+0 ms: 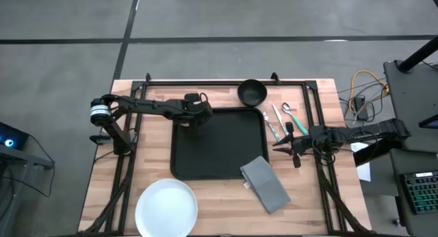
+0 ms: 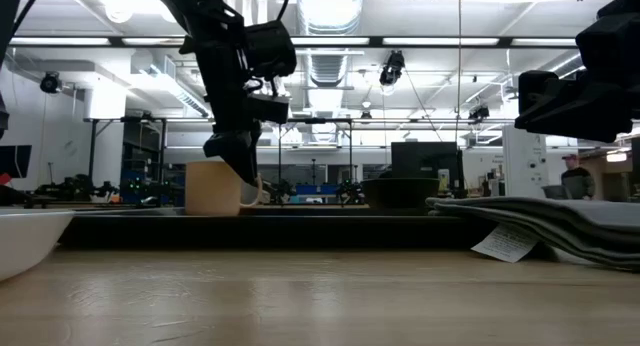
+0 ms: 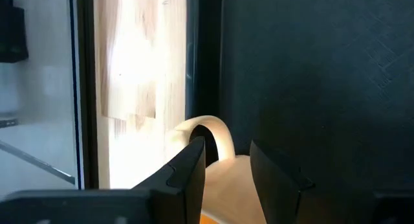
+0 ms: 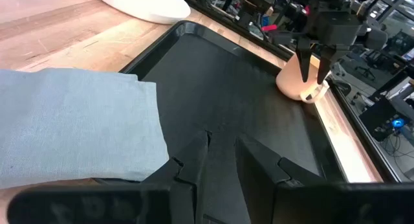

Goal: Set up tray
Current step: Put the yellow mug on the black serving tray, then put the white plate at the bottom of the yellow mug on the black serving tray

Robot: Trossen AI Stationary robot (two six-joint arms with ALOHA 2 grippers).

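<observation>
The black tray [image 1: 226, 155] lies in the middle of the table. A cream cup [image 2: 210, 189] stands upright on the tray's far left corner, also seen in the right wrist view [image 4: 292, 81]. In the high view my left gripper [image 1: 191, 119] hides it from above. That gripper [image 2: 243, 171] is part open over the cup at its handle side. My right gripper [image 1: 286, 146] hovers by the tray's right edge, slightly open and empty [image 4: 223, 143], with the grey napkin [image 4: 71, 120] beside it. My left gripper comes down from above and straddles the cup with its two fingers [image 3: 194, 166], at the rim where the handle [image 3: 210, 128] joins. The handle's arch shows just beyond the fingertips. The cup stands upright with its base on the tray [image 3: 310, 68].
A small black bowl [image 1: 252, 92] sits past the tray's far right corner. Cutlery [image 1: 280, 120] lies right of the tray. The grey napkin [image 1: 265, 183] overlaps the tray's near right corner. A white plate [image 1: 166, 207] rests near the table's near edge, left of centre.
</observation>
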